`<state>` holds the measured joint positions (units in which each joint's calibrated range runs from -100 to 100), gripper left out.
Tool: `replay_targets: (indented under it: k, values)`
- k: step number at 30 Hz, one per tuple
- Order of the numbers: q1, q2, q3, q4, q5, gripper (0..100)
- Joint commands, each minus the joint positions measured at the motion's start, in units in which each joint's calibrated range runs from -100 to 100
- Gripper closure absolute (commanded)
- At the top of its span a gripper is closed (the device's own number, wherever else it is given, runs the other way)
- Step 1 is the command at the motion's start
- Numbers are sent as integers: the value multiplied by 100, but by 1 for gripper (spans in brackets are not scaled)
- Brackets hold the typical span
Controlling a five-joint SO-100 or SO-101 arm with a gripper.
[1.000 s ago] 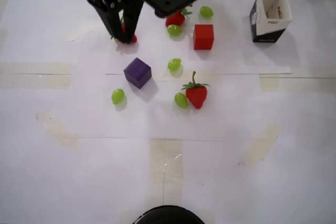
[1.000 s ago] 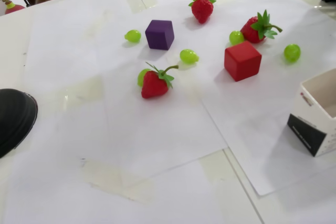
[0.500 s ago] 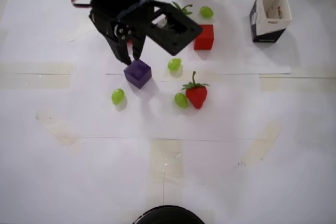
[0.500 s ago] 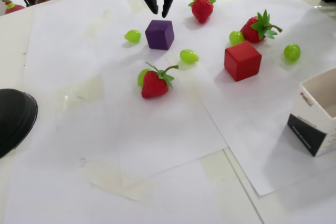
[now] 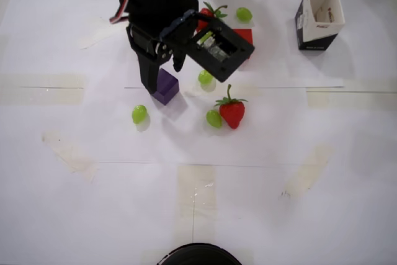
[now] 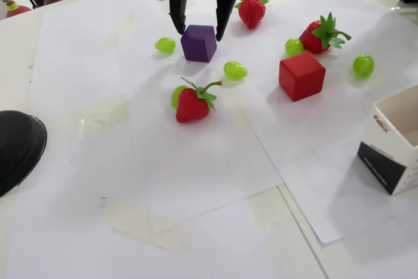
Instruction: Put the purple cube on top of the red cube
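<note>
Purple cube (image 6: 198,42) sits on the white paper (image 6: 196,161), left of centre in the fixed view. Nearest the camera lies a strawberry (image 6: 192,103) with a green grape (image 6: 235,70) just beyond it, between the two blocks. Red cube (image 6: 302,75) stands well apart to the right, a grape (image 6: 294,46) and another strawberry (image 6: 318,36) behind it. Gripper (image 6: 198,31) straddles the purple block, jaws spread wide, one tip either side; contact cannot be told. A white carton (image 5: 321,17) stands at the far right.
</note>
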<state>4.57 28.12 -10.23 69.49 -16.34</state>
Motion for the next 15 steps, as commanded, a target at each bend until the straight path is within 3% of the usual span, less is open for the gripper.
replay_targets:
  k: [1,15]
  values:
    - [-1,-26,-441,-168,-39,77]
    - [109,369,-523,-249,-98,76]
